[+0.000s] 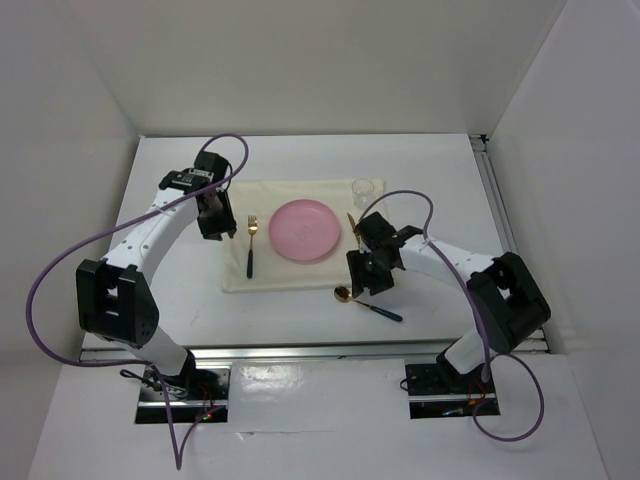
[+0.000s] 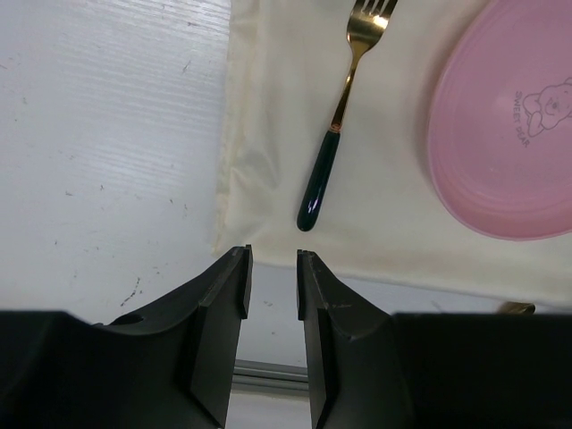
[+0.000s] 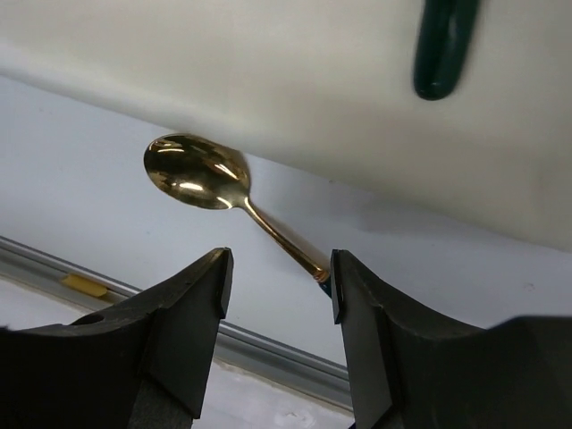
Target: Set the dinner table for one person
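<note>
Large white rectangular dinner table [image 1: 300, 160]: a cream cloth placemat [image 1: 300, 275] is laid flat at its middle. A round pink plate [image 1: 304, 230] is set at the placemat's centre, so that step is done. The left gripper [image 2: 273, 255] is held at the placemat's left edge near the cutlery there, fingers a narrow gap apart with nothing between them. The right gripper [image 3: 280, 259] is held low over bare table just off the placemat's near-right edge, jaws apart, nothing clamped. A small clear glass [image 1: 365, 188] is stood at the placemat's far-right corner, done. A gold fork with dark green handle [image 1: 251, 245] is laid left of the plate, tines pointing away, done. A second dark-green-handled utensil [image 3: 441, 49] is seen on the placemat right of the plate, mostly hidden by the right gripper. A knife is assumed, but the type is not confirmed. A gold spoon with dark handle [image 3: 214, 179] is lying on the table off the placemat, bowl at the cloth's edge (touching or not cannot be told), stem under the right jaws' gap, skewed to the other cutlery. Judged mostly set. What remains is the spoon, to be picked up and laid straight on the placemat.
</note>
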Controlling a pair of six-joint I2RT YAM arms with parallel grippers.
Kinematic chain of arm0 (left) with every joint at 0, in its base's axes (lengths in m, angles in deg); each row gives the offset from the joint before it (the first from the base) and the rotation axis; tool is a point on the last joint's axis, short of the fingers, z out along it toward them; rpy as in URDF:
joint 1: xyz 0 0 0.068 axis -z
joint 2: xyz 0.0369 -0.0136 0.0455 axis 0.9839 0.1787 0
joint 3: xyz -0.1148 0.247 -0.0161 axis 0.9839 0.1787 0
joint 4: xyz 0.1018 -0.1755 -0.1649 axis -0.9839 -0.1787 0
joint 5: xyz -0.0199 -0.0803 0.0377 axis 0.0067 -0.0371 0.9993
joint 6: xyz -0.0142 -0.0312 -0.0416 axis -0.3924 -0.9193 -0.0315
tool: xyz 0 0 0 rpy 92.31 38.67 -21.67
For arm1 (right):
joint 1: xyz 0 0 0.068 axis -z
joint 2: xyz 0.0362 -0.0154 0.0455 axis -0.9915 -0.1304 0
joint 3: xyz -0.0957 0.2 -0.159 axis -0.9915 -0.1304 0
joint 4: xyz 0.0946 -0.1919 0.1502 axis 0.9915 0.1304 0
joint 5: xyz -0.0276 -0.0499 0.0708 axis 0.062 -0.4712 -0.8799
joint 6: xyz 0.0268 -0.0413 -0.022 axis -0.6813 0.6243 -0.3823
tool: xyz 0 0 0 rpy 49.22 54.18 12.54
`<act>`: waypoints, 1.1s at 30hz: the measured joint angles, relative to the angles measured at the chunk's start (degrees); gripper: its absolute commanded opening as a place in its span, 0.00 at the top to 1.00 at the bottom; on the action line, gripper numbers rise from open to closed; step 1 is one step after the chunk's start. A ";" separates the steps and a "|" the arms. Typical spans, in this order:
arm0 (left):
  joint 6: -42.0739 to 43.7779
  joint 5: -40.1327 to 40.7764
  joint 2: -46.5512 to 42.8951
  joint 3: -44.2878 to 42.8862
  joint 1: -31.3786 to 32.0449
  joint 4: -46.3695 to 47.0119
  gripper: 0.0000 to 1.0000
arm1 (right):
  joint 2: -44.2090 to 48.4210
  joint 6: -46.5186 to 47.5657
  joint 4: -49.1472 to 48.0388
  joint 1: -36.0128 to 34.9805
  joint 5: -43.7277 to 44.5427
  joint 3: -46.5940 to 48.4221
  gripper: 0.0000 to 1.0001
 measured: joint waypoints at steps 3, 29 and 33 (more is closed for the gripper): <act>0.00 0.00 0.00 0.00 0.07 0.22 0.56 | -2.40 0.83 0.66 -2.21 0.15 1.36 0.44; -0.02 0.00 0.00 0.13 0.46 0.33 0.56 | -13.66 6.32 7.43 -20.74 13.97 10.97 1.00; -0.02 0.00 0.00 0.13 0.46 0.33 0.56 | -13.66 8.50 5.31 -22.08 14.75 11.76 1.00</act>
